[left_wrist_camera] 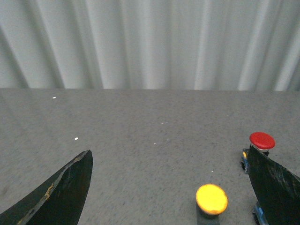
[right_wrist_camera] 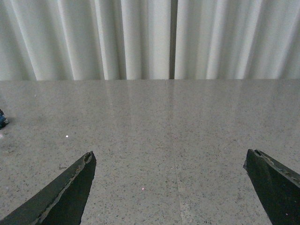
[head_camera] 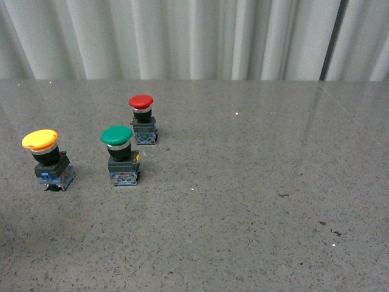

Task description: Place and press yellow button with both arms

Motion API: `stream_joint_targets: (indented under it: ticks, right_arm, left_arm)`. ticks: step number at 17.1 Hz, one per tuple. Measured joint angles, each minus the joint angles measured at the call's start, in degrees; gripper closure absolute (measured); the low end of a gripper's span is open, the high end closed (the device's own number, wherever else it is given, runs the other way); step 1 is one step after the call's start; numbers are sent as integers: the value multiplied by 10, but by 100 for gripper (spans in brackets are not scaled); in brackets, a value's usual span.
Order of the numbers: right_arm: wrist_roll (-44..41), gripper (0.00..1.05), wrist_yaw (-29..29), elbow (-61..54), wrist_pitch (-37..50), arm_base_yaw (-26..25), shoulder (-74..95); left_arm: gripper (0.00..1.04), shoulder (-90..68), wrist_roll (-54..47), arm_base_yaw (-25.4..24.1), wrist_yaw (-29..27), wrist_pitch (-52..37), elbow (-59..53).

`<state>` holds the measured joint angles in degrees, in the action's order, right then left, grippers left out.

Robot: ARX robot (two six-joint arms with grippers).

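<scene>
Your left gripper (left_wrist_camera: 168, 152) is spread wide and holds nothing. The yellow button (left_wrist_camera: 212, 199) stands upright on the table (left_wrist_camera: 140, 126) ahead, within the gap, nearer the finger (left_wrist_camera: 274, 185) beside the red button (left_wrist_camera: 261, 140). Your right gripper (right_wrist_camera: 169, 153) gapes just as wide, also holding nothing, well apart from the buttons.
</scene>
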<state>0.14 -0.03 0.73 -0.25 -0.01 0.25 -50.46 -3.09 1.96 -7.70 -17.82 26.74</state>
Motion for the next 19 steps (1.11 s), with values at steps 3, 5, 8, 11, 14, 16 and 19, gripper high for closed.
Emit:
stream_joint_targets:
  ticks: [3,5,8,11,14,16,19]
  right_arm:
    - [0,7,0,0,0,0,0]
    - [0,7,0,0,0,0,0]
    - [0,7,0,0,0,0,0]
    - [0,7,0,0,0,0,0]
    - [0,7,0,0,0,0,0]
    - [0,7,0,0,0,0,0]
    - [0,7,0,0,0,0,0]
  left_arm:
    - [7,-219,0,8,38,25,116]
    - [7,-313,1,19,53,45,158]
    - [7,-373,5,40,70,57,162]
    - [7,-365,14,50,65,48,146]
    - [12,-355,11,44,40,44,121]
    - [30,-349,11,37,36,41,115]
    - [60,-345,11,37,32,41,112]
